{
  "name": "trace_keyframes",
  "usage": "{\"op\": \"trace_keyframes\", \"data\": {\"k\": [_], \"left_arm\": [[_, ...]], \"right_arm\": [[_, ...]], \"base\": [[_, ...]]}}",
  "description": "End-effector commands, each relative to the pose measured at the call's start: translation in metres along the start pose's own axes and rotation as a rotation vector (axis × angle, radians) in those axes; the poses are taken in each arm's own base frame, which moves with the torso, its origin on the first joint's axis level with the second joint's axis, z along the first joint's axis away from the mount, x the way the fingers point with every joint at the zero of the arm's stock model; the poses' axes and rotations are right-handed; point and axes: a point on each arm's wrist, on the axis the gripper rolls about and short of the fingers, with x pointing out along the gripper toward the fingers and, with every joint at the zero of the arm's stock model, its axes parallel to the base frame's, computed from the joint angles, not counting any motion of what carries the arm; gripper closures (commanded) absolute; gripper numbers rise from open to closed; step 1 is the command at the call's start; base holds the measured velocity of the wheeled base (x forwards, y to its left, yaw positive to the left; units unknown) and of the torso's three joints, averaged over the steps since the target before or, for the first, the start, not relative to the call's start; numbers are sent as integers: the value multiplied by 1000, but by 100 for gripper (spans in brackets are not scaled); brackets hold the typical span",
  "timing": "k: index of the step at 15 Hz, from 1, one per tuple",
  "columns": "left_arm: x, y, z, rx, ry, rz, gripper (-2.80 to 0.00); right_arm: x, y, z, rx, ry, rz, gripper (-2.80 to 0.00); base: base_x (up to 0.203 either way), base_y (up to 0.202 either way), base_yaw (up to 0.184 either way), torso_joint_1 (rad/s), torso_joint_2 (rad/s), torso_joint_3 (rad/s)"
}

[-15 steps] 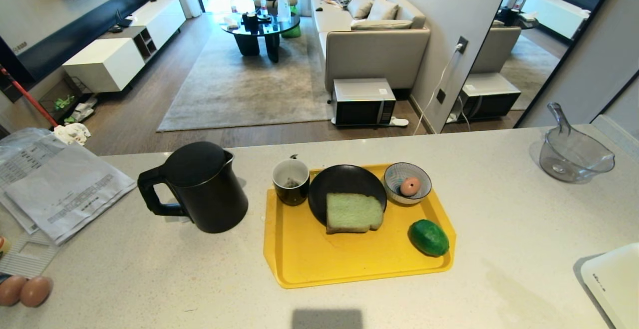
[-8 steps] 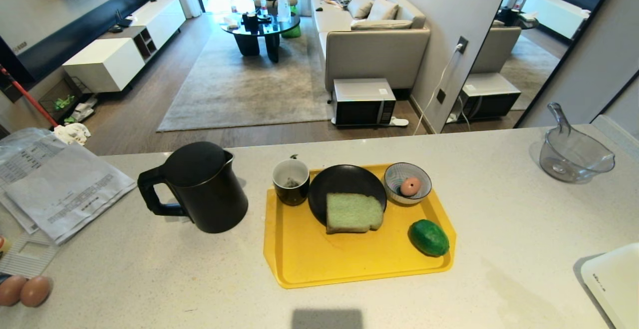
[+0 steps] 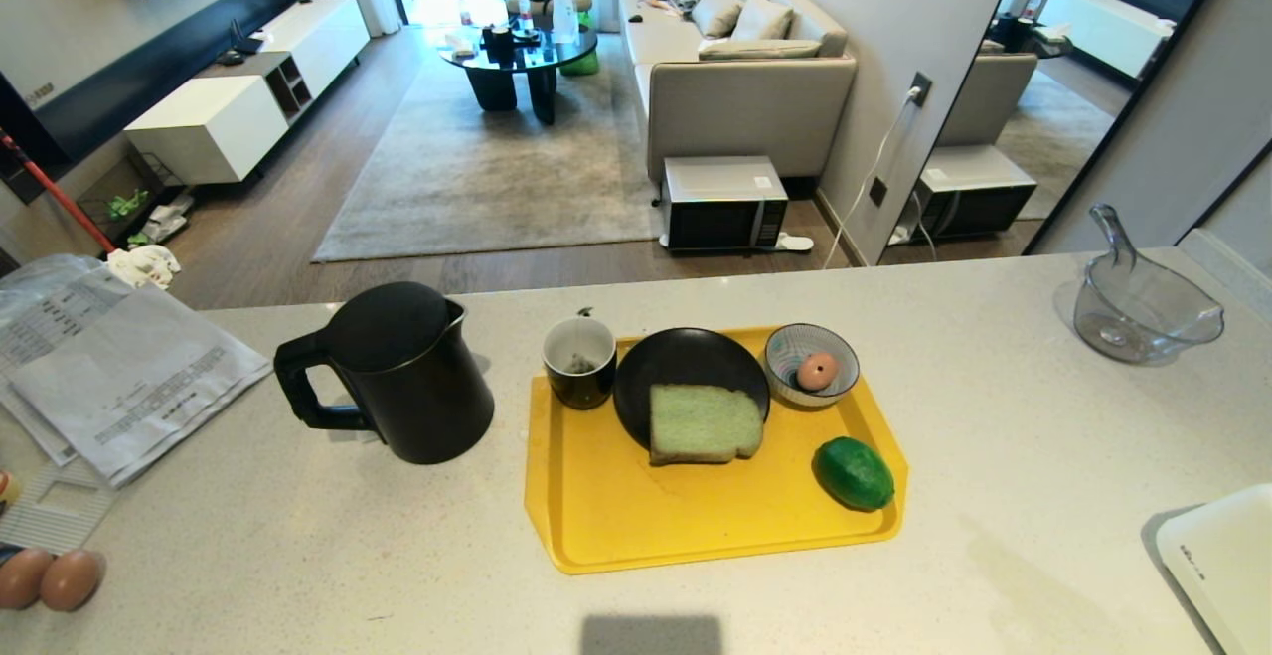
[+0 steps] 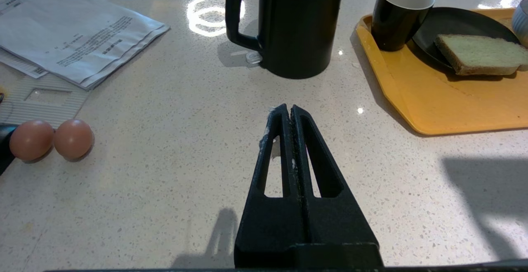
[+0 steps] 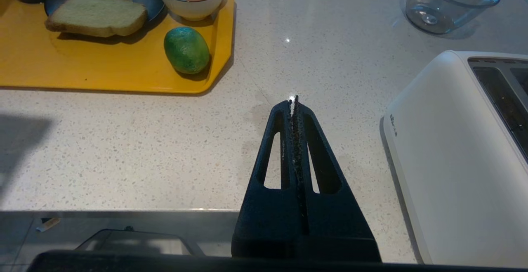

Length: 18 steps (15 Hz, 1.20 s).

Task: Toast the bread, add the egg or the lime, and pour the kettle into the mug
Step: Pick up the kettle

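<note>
Above the pale counter (image 4: 165, 148) we hold both grippers high at its near edge, each with its two fingers pressed flat together and pinching nothing. Our left gripper (image 4: 288, 111) points toward the kettle (image 4: 297, 20), which stands upright on the counter just beyond the fingertips, handle turned toward the papers (image 4: 78, 36). Two brown eggs (image 4: 51, 138) lie touching each other on the counter off to that gripper's side. Our right gripper (image 5: 293, 102) hovers over bare counter between the tray (image 5: 103, 69) and the white toaster (image 5: 453, 148), apart from both.

Farther out, the yellow tray carries the rest. Seen from the head camera, the mug (image 3: 579, 362) stands at the tray's far left corner, near the kettle, touching the black plate (image 3: 686, 362) beside it. Something small lies inside the mug; we cannot tell what. The bread (image 3: 704, 423) lies flat, mostly on the plate, its near edge jutting over the tray. A striped bowl (image 3: 810, 347) at the far right corner holds one egg (image 3: 816, 372). The lime (image 3: 854, 473) rests on the tray near its right rim, just in front of the bowl. A clear jug (image 3: 1138, 307) sits well to the right.
</note>
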Motion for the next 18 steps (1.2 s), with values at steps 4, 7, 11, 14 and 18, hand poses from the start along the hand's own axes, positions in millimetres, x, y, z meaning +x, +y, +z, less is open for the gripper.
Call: {"op": "trace_keyframes", "data": {"k": [4,7,11,14,18], "left_arm": [[1,0,-4,4,13,1,0],[1,0,-4,-4,13,2,0],[-10,1,36,-13,-79,56,0],[-24,1,104,-24,-137,73,0],[15,2,168,-58,-29,92,0]], "right_arm": [[0,0,0,26,1,-6,0],[0,0,0,27,0,-4,0],[0,0,0,29,0,-5,0],[0,0,0,29,0,-5,0],[0,0,0,29,0,-5,0]], "base": [[0,0,0,0,0,0],[0,0,0,0,0,0],[0,0,0,0,0,0],[0,0,0,0,0,0],[0,0,0,0,0,0]]}}
